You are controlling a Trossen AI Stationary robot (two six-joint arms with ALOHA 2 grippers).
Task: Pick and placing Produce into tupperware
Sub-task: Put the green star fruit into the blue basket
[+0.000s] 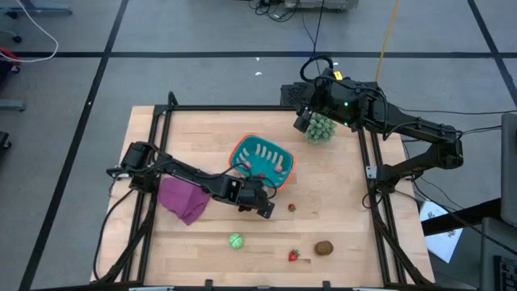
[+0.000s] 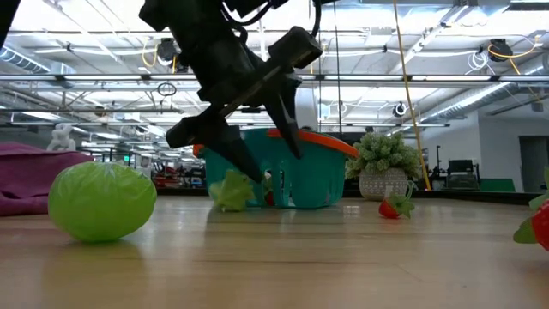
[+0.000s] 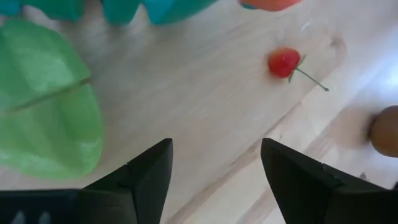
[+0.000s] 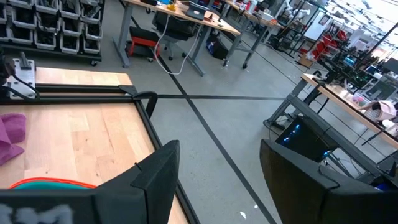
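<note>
No writing readable anywhere. Beside the teal basket [image 1: 262, 159], the left gripper [image 1: 265, 209] hangs half-open, empty; right gripper [image 4: 217, 180] likewise.

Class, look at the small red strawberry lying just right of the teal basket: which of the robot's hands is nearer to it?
The left. The left hand hangs open just beside the strawberry, by the teal basket. The right hand, also open, waits at the table's far edge beside the spiky plant ball.
</note>
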